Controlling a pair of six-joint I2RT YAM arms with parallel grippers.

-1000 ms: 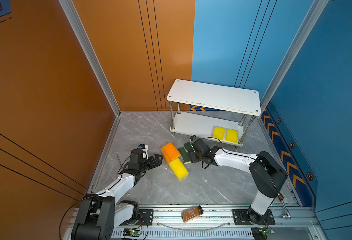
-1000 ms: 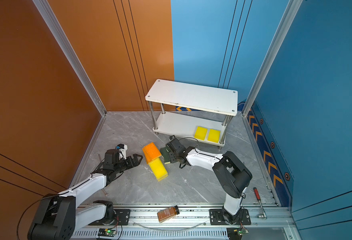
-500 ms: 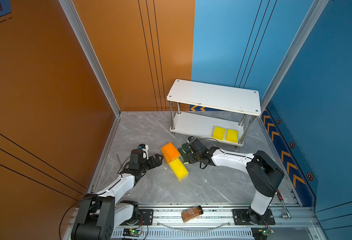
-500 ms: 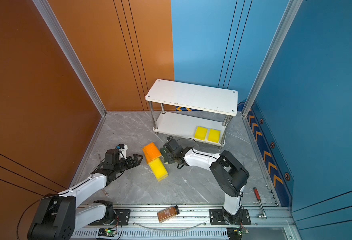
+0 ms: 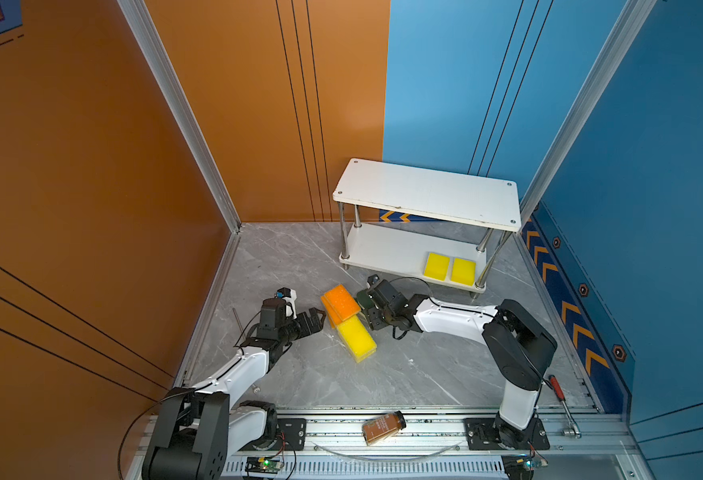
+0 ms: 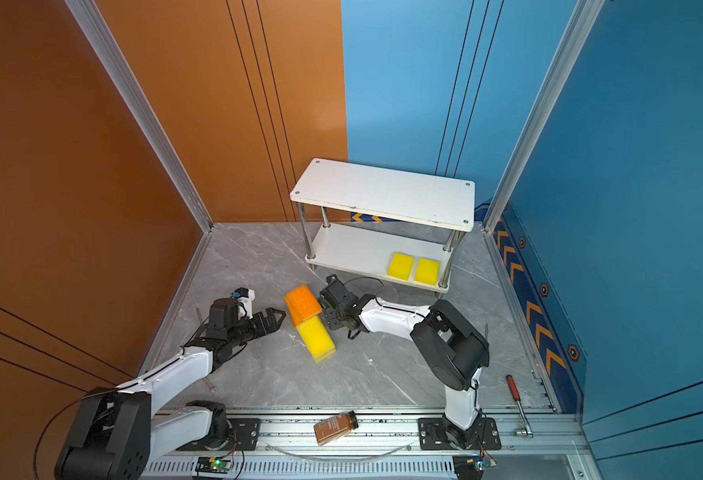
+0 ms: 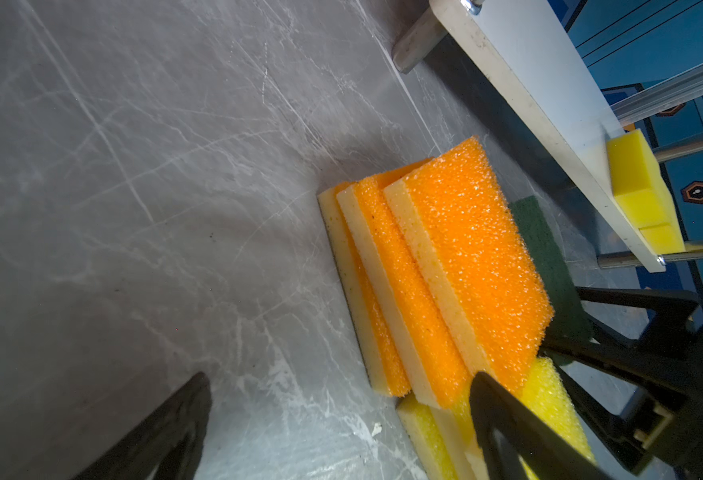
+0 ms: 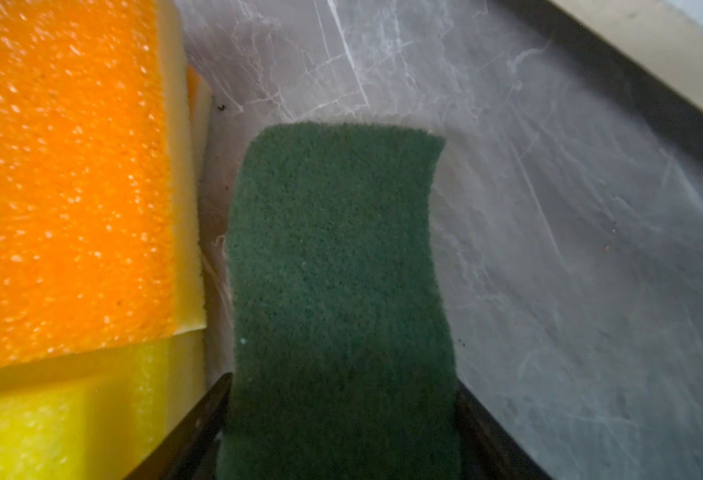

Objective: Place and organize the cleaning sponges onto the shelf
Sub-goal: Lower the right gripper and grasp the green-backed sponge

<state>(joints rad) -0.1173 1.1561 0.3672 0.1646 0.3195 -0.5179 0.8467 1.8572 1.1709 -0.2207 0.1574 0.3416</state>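
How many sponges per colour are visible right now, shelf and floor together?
Orange-topped sponges: 3
Green-topped sponge: 1 visible
Yellow sponges on the lower board of the shelf: 2
Yellow stack on the floor: at least 2, layers unclear
Total: at least 8

two yellow sponges (image 5: 437,264) on shelf (image 5: 383,249)

**Work cell, seen from above.** In both top views I look down into a walled cell. Smooth orange wall panels (image 5: 92,166) stand left and rear, and glossy blue wall panels (image 5: 674,166) rear and right, joined by silver aluminium corner posts (image 5: 183,116). The grey, white-veined marble-look desk (image 5: 299,257) is evenly lit. A dark-blue skirting band with orange chevrons (image 5: 570,307) edges the right wall's base.
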